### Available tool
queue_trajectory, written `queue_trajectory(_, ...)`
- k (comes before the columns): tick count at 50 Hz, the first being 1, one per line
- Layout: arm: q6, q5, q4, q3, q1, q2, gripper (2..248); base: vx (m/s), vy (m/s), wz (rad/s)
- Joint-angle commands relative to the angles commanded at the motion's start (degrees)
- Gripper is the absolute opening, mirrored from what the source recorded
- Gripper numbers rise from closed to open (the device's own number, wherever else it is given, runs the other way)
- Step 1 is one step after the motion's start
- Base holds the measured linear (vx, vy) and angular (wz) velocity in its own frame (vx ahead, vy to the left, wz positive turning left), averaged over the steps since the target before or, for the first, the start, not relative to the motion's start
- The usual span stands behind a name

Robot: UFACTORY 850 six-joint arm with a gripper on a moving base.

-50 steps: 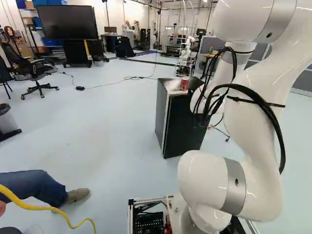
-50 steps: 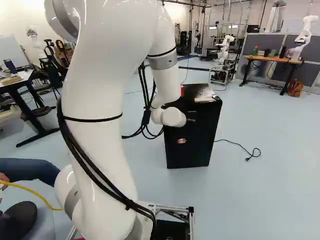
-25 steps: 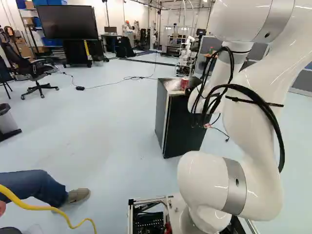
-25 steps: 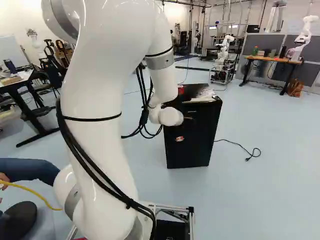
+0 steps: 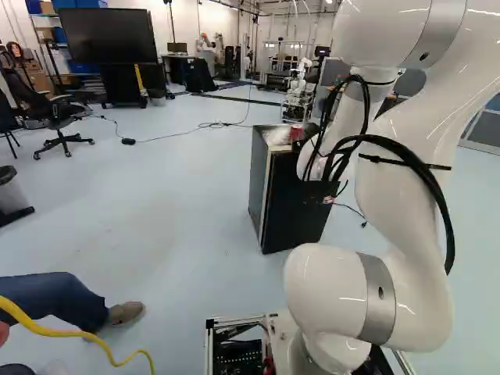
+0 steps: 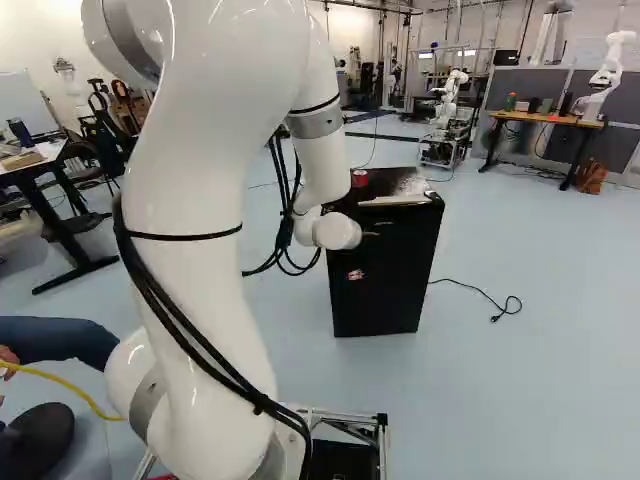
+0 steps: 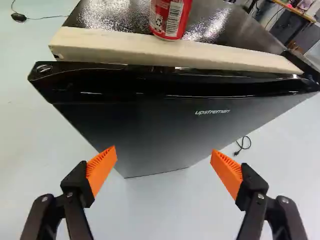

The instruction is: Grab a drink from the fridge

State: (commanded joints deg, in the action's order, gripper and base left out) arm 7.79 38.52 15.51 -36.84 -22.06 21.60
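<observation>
The black end effector point(image 6: 362, 254) with orange pads is wide open and holds nothing; ahead is the black, boxy fridge point(image 7: 150, 120), its door shut; a red metal can point(image 7: 169, 17) stands on top, by a pale wooden strip point(image 7: 115, 47).

Base views look ahead from behind, wrist view closer, all sharing the fridge point(image 6: 390, 290)

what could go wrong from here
Tugging the door might jolt the fridge and tip the red can standing on top, close to the front edge. The gripper is open with nothing between its fingers, so it could miss the door's edge or slide down its smooth face.
</observation>
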Motion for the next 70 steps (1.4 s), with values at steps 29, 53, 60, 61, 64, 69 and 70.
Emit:
queue_trajectory(29, 0.0, 0.0, 0.0, -2.87, 1.18, 2.18, 247, 0.0, 0.0, 0.0)
queue_trajectory(53, 0.0, 0.0, 0.0, -4.92, 1.64, 3.72, 247, 0.0, 0.0, 0.0)
queue_trajectory(60, 0.0, 0.0, 0.0, -5.37, 1.74, 4.05, 247, 0.0, 0.0, 0.0)
queue_trajectory(61, 0.0, 0.0, 0.0, -5.43, 1.75, 4.1, 247, 0.0, 0.0, 0.0)
queue_trajectory(64, 0.0, 0.0, 0.0, -5.62, 1.79, 4.24, 247, 0.0, 0.0, 0.0)
queue_trajectory(69, 0.0, 0.0, 0.0, -5.93, 1.86, 4.47, 247, 0.0, 0.0, 0.0)
queue_trajectory(70, 0.0, 0.0, 0.0, -5.99, 1.87, 4.52, 247, 0.0, 0.0, 0.0)
